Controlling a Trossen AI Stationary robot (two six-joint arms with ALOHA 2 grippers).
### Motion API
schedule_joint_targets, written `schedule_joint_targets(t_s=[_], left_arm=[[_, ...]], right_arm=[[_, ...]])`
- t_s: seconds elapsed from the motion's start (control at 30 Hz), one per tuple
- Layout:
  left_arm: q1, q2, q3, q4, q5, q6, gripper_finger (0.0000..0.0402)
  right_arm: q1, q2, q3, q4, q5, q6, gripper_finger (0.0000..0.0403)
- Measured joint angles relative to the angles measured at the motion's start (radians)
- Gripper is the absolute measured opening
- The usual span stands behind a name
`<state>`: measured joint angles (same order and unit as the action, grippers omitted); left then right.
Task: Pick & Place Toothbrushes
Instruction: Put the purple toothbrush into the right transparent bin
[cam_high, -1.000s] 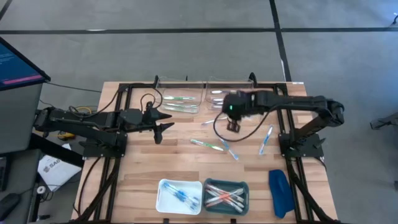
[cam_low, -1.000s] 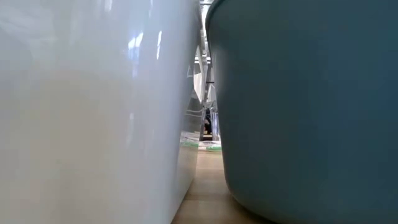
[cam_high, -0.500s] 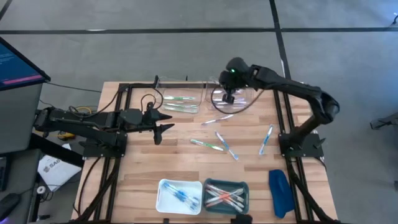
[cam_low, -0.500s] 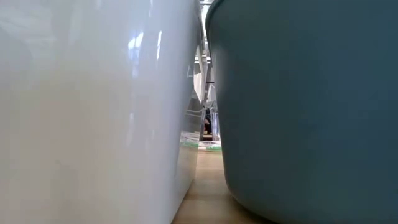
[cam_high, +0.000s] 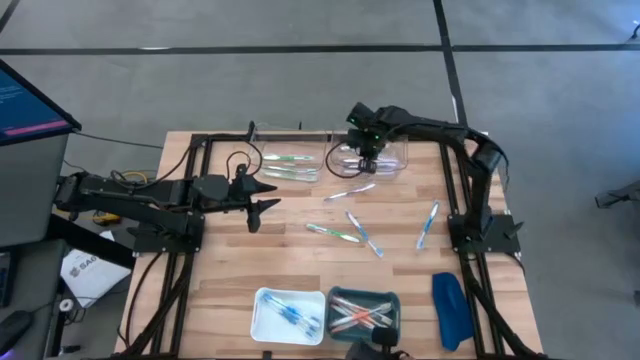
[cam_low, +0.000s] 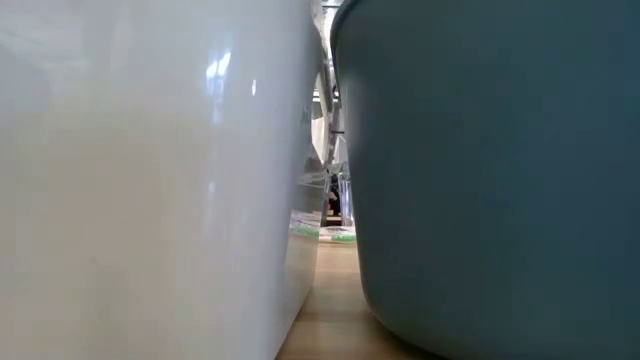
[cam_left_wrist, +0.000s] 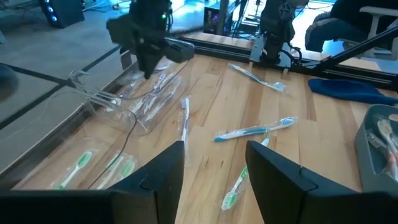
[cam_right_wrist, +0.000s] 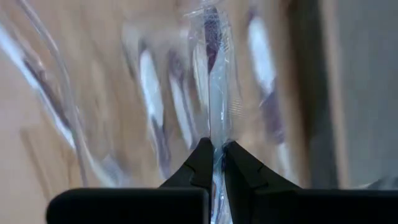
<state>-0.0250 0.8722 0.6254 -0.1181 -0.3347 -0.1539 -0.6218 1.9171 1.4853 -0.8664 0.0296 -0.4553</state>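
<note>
Fingers of our right gripper (cam_right_wrist: 216, 163) are pinched tight on a clear-wrapped toothbrush (cam_right_wrist: 214, 87), which stands out past the fingertips over a clear tray (cam_high: 385, 160) at the table's far edge, where more wrapped brushes lie blurred beneath it. From above we see that gripper (cam_high: 364, 152) hanging over this tray, its arm reaching in from the right side of the table (cam_high: 230, 262). Just beside it sits a second clear tray (cam_high: 290, 160) with green-tipped toothbrushes (cam_high: 285, 159) inside. On the bare wood between the trays and the near edge several loose toothbrushes (cam_high: 350, 234) lie scattered, one blue-handled brush (cam_high: 428, 224) further right. At the near edge a white bin (cam_high: 288, 315) holds blue brushes and a teal bin (cam_high: 364, 313) touching it holds pink and white ones; a dark-blue oblong object (cam_high: 449, 309) lies to their right. Our left gripper (cam_high: 262, 205) waits over the table's left part, its fingers (cam_left_wrist: 163, 172) parted and holding nothing.
</note>
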Motion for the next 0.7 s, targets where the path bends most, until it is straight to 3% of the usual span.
schedule_joint_targets(t_s=[0.3,0.7], left_arm=[[0.000,0.000,0.000,0.004,0.000,0.000,0.0168],[0.000,0.000,0.000,0.007,0.000,0.000,0.0168]], right_arm=[[-0.024,0.133,0.111,-0.257,-0.002,0.011,0.0025],[-0.008,0.166,0.207,-0.305,-0.001,0.037,0.0085]])
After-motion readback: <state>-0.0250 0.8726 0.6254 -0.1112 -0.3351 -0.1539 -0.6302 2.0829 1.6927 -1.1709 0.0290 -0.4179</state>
